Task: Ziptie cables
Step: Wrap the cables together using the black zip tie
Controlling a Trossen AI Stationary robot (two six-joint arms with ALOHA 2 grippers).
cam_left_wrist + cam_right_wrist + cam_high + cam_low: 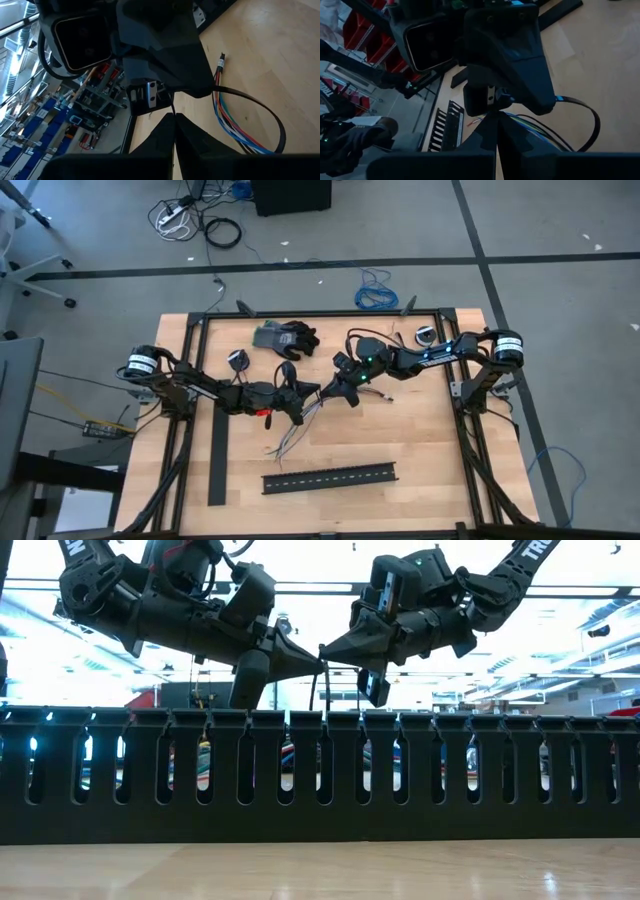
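You are looking at two arms meeting tip to tip above the middle of the counter (420, 440): the left gripper (312, 391) is reaching in from nine o'clock and the right gripper (330, 387) from about two o'clock, and both pairs of fingers are pressed together. Between the tips, in the low view, a thin dark strand is hanging, which I judge to be the zip tie (260, 107); the wrist views are showing it as a black strap arching in a loop around the cables (292, 430). Whether each pair of fingers is pinching an end of that strap I cannot tell for certain, though it looks likely. The cables are trailing from just under the left fingers toward seven o'clock, with the splayed ends lying on the wood short of the black slotted channel (330, 476) at six o'clock. So the bundle's long axis is running roughly two to eight o'clock, mostly along the line between the two tips. Both grippers are sitting above the bundle, so any tightening pull is probably going to come along the nine-to-three line.
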